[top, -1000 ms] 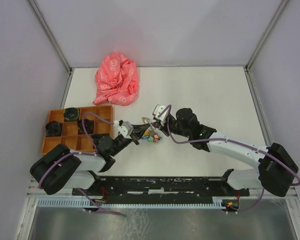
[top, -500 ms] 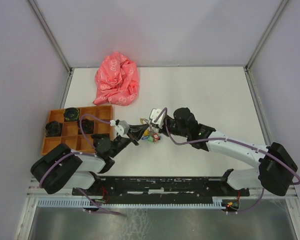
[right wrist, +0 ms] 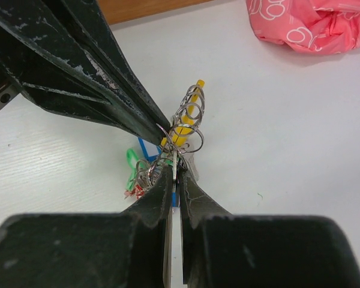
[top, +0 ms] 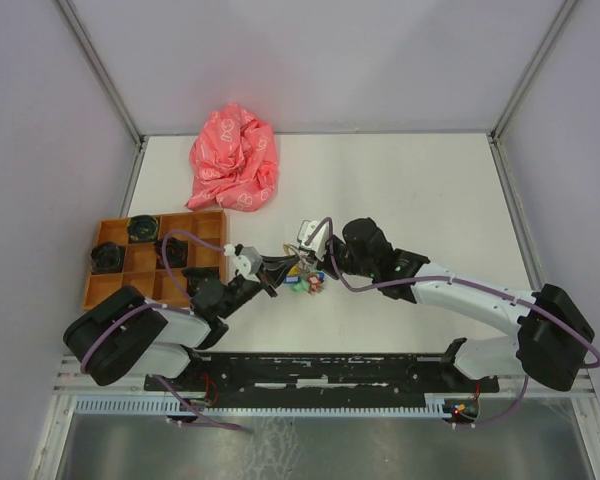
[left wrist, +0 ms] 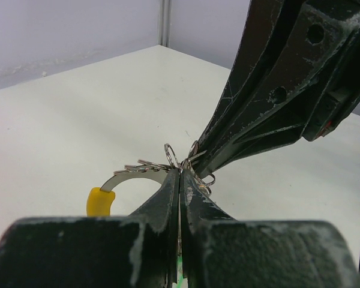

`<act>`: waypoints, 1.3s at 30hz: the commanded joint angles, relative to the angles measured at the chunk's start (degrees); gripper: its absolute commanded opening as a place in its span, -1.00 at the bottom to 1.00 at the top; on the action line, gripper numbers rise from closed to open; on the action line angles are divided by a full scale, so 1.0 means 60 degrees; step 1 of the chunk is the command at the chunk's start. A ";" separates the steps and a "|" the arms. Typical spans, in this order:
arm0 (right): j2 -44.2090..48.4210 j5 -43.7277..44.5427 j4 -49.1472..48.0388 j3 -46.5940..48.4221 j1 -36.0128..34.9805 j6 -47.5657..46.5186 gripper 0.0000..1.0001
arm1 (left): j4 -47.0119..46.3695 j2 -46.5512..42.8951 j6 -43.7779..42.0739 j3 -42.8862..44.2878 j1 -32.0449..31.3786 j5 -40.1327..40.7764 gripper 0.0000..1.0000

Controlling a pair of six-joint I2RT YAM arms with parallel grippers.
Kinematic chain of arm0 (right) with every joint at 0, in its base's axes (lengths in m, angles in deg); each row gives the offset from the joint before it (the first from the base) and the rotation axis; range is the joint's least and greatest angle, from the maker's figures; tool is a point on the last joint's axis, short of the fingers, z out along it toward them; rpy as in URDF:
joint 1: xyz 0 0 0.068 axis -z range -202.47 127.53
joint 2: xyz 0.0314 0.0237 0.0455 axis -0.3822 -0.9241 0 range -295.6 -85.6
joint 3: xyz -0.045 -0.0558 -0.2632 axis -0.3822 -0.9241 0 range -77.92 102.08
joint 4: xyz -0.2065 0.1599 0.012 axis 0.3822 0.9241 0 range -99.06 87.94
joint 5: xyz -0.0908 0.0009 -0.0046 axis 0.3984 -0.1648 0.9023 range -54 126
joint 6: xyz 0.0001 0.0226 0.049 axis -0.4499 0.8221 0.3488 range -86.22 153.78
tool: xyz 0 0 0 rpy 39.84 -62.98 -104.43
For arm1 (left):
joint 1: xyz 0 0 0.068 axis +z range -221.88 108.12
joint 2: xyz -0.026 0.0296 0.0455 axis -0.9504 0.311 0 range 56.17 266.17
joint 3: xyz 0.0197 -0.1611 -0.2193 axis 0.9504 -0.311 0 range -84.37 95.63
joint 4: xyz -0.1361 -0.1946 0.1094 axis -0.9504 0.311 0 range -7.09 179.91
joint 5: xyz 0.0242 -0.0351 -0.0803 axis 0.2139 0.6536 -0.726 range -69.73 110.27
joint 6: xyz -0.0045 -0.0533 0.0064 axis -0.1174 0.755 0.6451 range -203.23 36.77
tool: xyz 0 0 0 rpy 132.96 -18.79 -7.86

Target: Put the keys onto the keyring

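Top view: key bunch hangs just left of the middle of the white surface, with both arms meeting at it.

Left claw comes in from 9 o'clock. It is clenched, fingers pressed flat together, with the tips on the wire rings of the bunch.

Right claw comes in from 3 o'clock. It is also clenched, pinching a thin silver piece at the same knot of rings (ring or key blade, cannot tell). The two claw tips are almost touching.

Right wrist view: a chain of small wire rings runs toward 12 o'clock from the pinch, alongside a yellow plastic piece. Green, blue and red bits hang at 9 o'clock, lower down.

Left wrist view: curved metal band with a yellow sleeve sticks out at 8 o'clock of the tips.

The bunch is clear of the surface.

Pink crumpled cloth lies at 11 o'clock of the bunch, well apart. Orange compartment tray is at 9 o'clock, behind the left arm.
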 commanded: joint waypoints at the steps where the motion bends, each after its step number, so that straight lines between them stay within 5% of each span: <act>1: -0.0062 0.0462 0.1746 0.0464 -0.0025 0.0358 -0.99 | -0.2434 -0.0233 -0.0952 0.0044 0.0090 0.0425 -0.95; 10: -0.0586 0.0401 0.3249 0.1517 0.0170 0.1349 -0.97 | -0.2429 -0.0801 -0.2877 -0.0124 0.0090 -0.1410 -0.94; 17: -0.0808 -0.0292 0.3897 0.2014 0.0958 0.2391 -0.96 | -0.2421 -0.1210 -0.3641 -0.0337 0.0094 -0.1234 -0.95; 30: -0.0153 -0.0898 0.3220 0.1698 0.1311 0.2462 -0.96 | -0.2312 -0.0561 -0.3236 -0.0241 0.0095 -0.0442 -0.95; 39: -0.0270 0.0439 0.3386 0.1821 0.1473 0.2475 -0.97 | 0.0618 -0.0587 -0.2046 0.0493 0.0083 -0.0999 -0.85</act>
